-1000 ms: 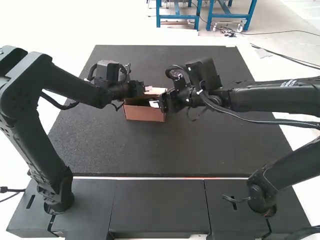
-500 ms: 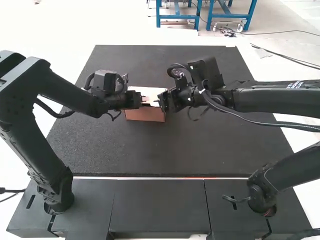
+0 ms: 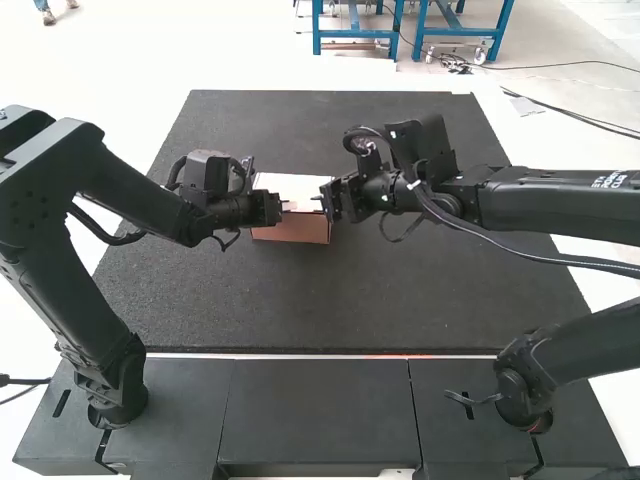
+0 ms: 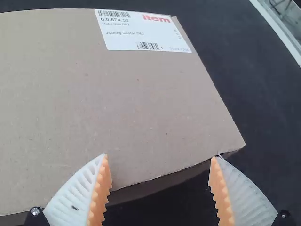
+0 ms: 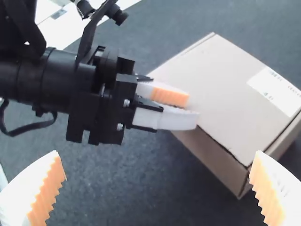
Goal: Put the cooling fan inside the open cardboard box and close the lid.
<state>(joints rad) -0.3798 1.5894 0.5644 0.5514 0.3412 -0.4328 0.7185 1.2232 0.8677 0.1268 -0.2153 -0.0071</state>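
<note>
**Cardboard lid (image 4: 117, 84) down: seating it flat**

Left gripper (image 4: 157, 162), fingers apart, straddles the lid's edge. Right gripper (image 5: 156, 159), also spread, hovers just beside. The box (image 3: 292, 225) sits shut on the mat (image 3: 300, 300), the fan presumably inside. Press evenly and avoid dragging.

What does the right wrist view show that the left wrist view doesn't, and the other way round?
Right wrist view: the left gripper from outside, black body and ribbed fingers at the edge of the cardboard box, its side wall, and the right gripper open. Left wrist view: the lid seen close, with barcodes on its white label, and the left gripper's fingers apart at the lid's edge. Both: the closed box, its label and the black mat.
</note>
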